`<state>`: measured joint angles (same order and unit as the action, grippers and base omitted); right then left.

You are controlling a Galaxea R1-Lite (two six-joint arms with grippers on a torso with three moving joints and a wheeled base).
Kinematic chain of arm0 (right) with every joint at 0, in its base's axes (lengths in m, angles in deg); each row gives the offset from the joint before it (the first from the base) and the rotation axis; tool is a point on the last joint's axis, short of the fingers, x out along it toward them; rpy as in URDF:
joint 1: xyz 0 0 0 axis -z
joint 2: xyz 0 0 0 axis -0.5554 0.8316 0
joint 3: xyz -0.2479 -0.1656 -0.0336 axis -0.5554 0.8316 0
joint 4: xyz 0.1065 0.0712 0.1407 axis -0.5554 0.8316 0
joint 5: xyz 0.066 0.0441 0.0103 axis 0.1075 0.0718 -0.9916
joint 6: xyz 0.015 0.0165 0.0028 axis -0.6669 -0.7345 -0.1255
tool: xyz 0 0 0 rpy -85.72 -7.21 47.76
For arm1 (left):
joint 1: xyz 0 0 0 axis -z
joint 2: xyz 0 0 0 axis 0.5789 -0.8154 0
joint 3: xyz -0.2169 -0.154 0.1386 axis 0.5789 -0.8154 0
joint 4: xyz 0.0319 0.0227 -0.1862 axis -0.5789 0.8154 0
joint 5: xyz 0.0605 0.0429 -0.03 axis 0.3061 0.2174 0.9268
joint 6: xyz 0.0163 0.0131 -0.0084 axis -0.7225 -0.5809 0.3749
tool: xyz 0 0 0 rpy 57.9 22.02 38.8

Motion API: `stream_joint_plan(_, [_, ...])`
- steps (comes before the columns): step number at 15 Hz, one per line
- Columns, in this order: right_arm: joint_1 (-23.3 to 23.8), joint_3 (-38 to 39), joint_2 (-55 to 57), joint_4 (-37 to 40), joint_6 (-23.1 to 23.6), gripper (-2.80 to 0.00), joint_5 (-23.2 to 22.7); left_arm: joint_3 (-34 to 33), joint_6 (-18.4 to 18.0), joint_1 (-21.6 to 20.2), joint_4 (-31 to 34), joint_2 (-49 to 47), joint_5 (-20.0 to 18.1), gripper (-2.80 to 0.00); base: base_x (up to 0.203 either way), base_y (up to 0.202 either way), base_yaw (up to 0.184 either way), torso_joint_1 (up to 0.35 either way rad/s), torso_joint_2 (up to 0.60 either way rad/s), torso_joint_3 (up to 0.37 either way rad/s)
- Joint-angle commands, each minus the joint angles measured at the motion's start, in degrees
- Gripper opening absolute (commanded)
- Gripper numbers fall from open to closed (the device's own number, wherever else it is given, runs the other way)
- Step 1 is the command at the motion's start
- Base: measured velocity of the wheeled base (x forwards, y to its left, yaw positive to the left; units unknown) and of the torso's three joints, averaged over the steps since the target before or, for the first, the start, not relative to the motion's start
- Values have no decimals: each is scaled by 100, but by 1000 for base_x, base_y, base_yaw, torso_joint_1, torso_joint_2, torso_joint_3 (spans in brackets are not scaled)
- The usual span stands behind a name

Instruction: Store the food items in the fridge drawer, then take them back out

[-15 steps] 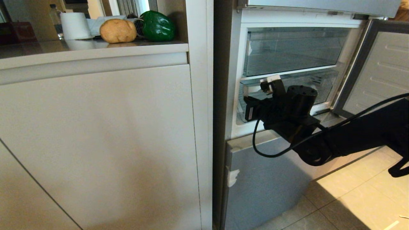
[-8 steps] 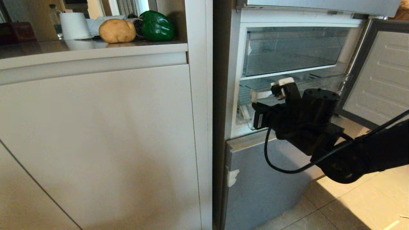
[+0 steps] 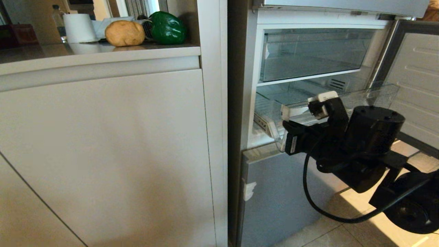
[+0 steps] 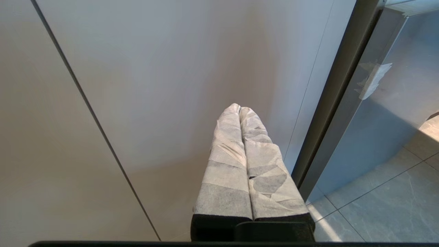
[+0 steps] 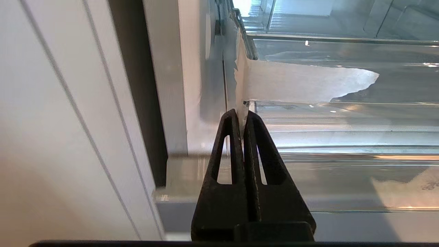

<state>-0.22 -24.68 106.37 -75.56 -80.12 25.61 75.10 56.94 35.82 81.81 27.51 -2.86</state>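
Now your right gripper (image 5: 240,115) pinches the clear plastic drawer (image 3: 346,99) at its corner; lumpy potato (image 3: 125,33) and glossy pepper (image 3: 168,27) sit on the counter (image 3: 99,51). Left gripper (image 4: 239,110): fingers pressed together.

Lying side by side on the countertop (image 3: 103,51) at upper left: potato (image 3: 125,33) and bell pepper (image 3: 168,28), beside a white paper roll (image 3: 79,28). Standing open at right: fridge (image 3: 274,103), with the clear drawer (image 3: 346,99) sticking partway out. Reaching in at the drawer's near left corner: right gripper (image 3: 286,128), black cable (image 3: 319,202) looping beneath.
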Motion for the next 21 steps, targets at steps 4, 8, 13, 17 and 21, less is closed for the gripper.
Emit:
stream_joint_plan(4, [-93,309,-395,-22,-27,0,25,-5,2,2,1,-9,3,-280,0,0,0,0,0,0])
stream_joint_plan(8, [-140,619,-700,-16,-20,0,227,-6,2,0,1,-9,3,-280,0,0,0,0,0,0])
stream_joint_plan(13, [-395,1355,-1378,0,-20,0,427,-6,2,0,1,-9,3,-280,0,0,0,0,0,0])
stream_joint_plan(17, [-584,1739,-1831,13,-21,0,595,2,2,0,1,-9,3,-280,0,0,0,0,0,0])
stream_joint_plan(21, [-586,2044,-2147,14,-20,0,721,2,2,0,1,-9,3,-280,0,0,0,0,0,0])
